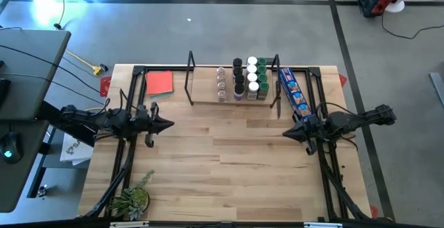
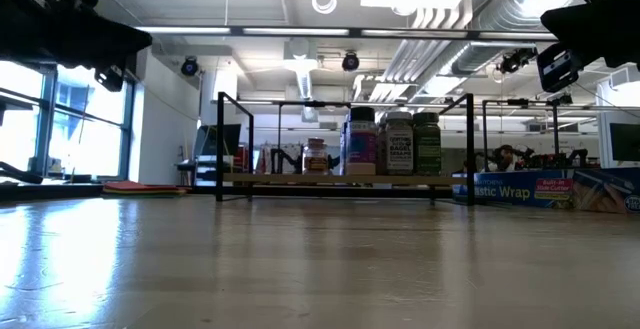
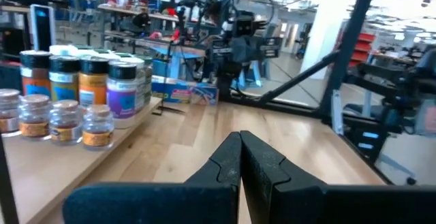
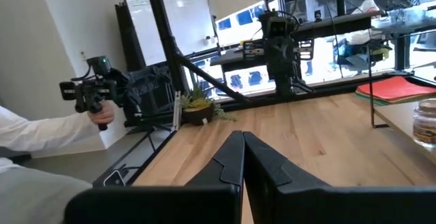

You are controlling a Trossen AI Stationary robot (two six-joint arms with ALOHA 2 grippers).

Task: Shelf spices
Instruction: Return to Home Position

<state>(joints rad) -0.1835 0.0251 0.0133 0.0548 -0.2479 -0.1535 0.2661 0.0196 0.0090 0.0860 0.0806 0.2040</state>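
Pale wood table [image 1: 229, 165] in a bright workshop room; the shelf [image 1: 205, 93] at its far edge carries the spices [image 1: 246, 79], bunched toward its right end. Left gripper [image 1: 168, 124] and right gripper [image 1: 286, 134] hover aside, jaws together

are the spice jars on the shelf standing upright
Upright: the jars stand on their bases on the shelf in the low view; none visibly tipped.

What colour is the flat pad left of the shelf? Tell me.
Red-orange; the flat pad shows best in the high view, beside the shelf.
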